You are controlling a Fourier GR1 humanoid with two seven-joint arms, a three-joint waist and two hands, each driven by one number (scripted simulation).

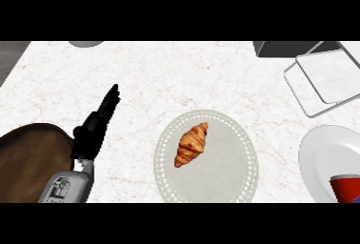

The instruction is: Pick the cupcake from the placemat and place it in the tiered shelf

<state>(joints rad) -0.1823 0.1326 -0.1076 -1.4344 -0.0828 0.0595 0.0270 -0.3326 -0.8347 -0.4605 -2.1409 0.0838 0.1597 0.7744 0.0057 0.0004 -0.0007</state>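
Left hand point(98, 125): one visible, at 9 o'clock, fingers straight and extended toward 12 o'clock, holding nothing, well apart from the placemat point(225, 183). No right hand appears. Item count: one croissant point(191, 144), one placemat, one white plate point(323, 157), one red cup point(346, 188), one tiered shelf point(325, 78), one brown board point(32, 159). The pastry on the placemat is a croissant, golden-brown and ridged, lying near centre. The placemat is oval, grey, with a dotted rim. The counter point(175, 76) is white marble with faint veins. The shelf, at 2 o'clock, has a grey wire frame and pale trays. The cup stands on the plate at 4 o'clock.
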